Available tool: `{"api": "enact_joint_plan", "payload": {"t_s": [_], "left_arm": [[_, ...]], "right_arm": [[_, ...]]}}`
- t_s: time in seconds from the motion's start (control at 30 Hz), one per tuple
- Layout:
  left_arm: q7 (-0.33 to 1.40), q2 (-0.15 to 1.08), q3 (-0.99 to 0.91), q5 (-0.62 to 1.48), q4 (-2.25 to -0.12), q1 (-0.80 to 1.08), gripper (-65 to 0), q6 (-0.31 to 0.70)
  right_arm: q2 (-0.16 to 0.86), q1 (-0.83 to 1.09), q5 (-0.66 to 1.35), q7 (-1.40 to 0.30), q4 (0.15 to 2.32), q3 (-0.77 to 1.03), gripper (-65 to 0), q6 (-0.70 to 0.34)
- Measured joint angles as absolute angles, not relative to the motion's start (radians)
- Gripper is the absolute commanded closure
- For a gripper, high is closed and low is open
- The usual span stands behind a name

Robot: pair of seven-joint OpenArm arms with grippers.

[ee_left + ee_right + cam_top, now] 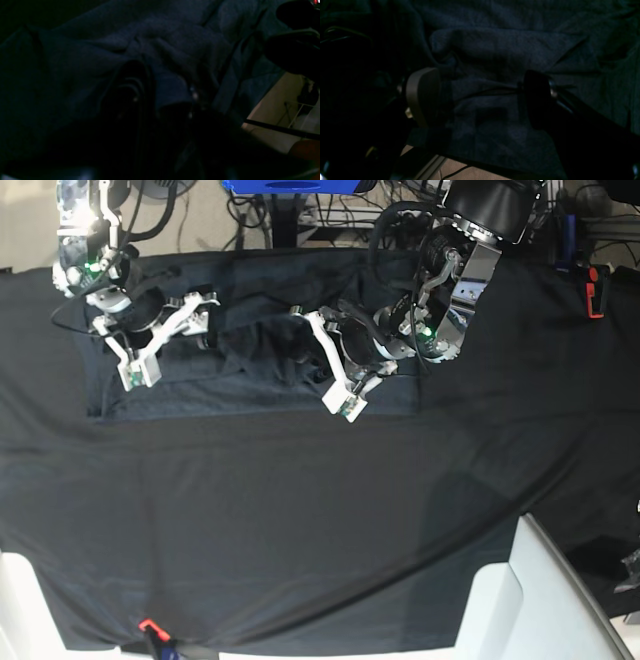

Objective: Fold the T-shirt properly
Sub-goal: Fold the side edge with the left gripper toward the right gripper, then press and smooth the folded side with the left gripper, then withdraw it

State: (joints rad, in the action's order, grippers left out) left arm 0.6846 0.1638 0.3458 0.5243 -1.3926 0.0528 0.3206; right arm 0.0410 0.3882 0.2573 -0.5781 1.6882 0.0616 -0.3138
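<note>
Rumpled T-shirt (270,370) across black-draped tabletop (300,520), right hand (165,340) spread wide over its edge, left hand (335,370) low on the cloth, grip impossible to tell.

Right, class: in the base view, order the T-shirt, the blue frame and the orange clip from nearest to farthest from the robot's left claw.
From the left claw:
1. T-shirt, directly beneath the claw, mid-table.
2. Blue frame, past the table's far edge, at the top.
3. Orange clip, on the table's near edge, bottom left.
</note>
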Motion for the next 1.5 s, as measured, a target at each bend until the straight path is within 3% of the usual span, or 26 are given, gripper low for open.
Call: {"api": "enact_joint_plan", "payload": {"t_s": [0.1,0.2,0.83,1.43,1.5], "left_arm": [[0.685,0.154,0.345,0.524,-1.394,0.052,-31.9,0.321],[0.685,0.144,0.344,0.525,-1.394,0.053,-35.2,0.321],[0.828,0.055,0.342,0.523,-1.45,0.044,-34.6,0.324],[0.831,-0.04,0.337,0.521,-1.43,-0.048,-34.1,0.321],[0.83,-0.009,0.337,0.527,-1.497,-0.046,-28.6,0.311]], "right_arm": [[0.041,0.388,0.257,-0.578,1.688,0.062,-49.5,-0.313],[0.041,0.388,0.257,-0.578,1.688,0.062,-49.5,-0.314],[0.041,0.388,0.257,-0.579,1.688,0.062,-49.5,-0.313],[0.041,0.394,0.257,-0.578,1.688,0.062,-49.5,-0.313],[0.041,0.394,0.257,-0.579,1.688,0.062,-49.5,-0.314]]}}
